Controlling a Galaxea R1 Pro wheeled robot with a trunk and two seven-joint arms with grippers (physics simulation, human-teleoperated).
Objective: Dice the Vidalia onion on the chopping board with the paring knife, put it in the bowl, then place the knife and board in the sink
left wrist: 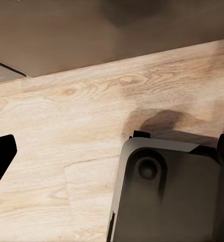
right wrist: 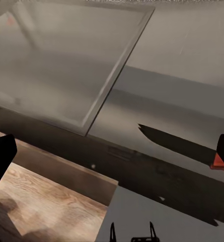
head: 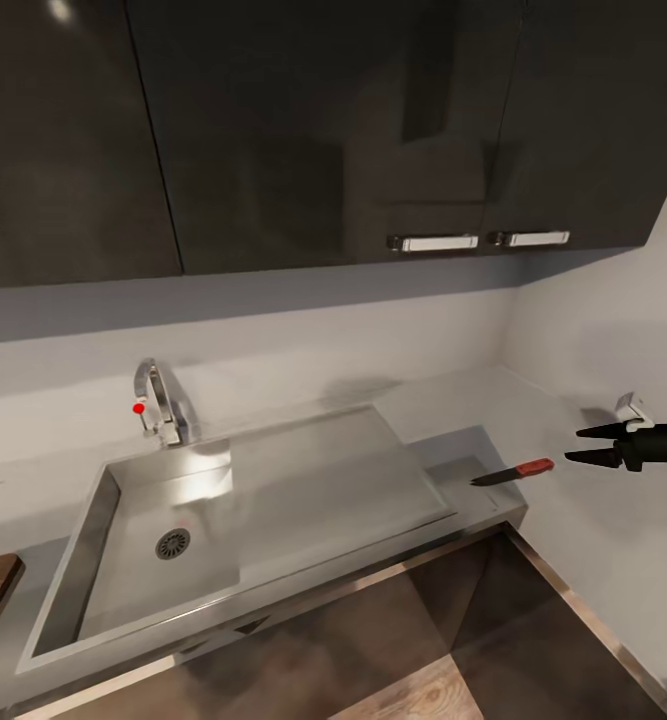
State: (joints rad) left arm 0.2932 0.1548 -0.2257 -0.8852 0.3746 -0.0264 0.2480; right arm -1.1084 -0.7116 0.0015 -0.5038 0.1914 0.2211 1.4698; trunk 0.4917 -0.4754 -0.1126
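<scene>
1. Here the paring knife (head: pixel 514 471), small, with a dark blade and a reddish handle, lies on the grey metallic countertop (head: pixel 451 447) just right of the steel sink (head: pixel 273 500).
2. The right gripper (head: pixel 580 445) hovers beside its handle, fingers apart.
3. Judging by this, the knife could be picked up: advance, straddle the handle, close.
4. The left gripper's state I cannot tell.

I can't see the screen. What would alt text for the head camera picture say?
A small paring knife with dark blade and reddish-brown handle lies on the grey metallic countertop right of an empty steel sink. The robot's black right gripper, fingers parted, hovers just beyond the handle.
</scene>
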